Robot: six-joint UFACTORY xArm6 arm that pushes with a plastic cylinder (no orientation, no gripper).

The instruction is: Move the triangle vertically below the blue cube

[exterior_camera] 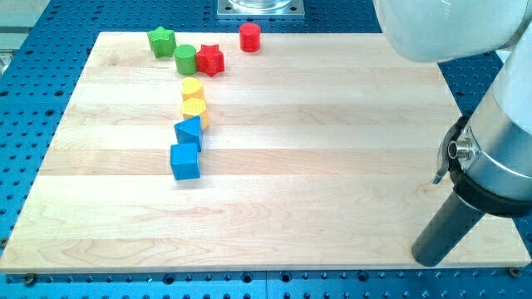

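So the wooden bench [316, 149] has all the blocks bunched up in the upper left of the frame. The blue triangle [189, 131] sits left of centre, and it's touching the top edge of the blue cube [185, 161], which lies right under it toward the view's bottom and a hair further left. So the triangle is above the cube right now, not below it.

Just above the triangle there's a yellow block [194, 108], can't really make out its shape, touching the triangle's top, and a yellow heart [192, 87] stacked right above that. Further up near the top edge of the bench: a green star [161, 41] at the far left, a green cylinder [185, 59] beside a red star [211, 60] and touching it, and a red cylinder [249, 37] a bit off to the right on its own.

There's no pincer on this arm, so nothing to open or close, just the dark rod. My tip [432, 257] is way down in the lower right corner of the frame, near the bench's bottom right edge. The triangle is well apart from it, off to the upper left across most of the board, and no block is near the tip.
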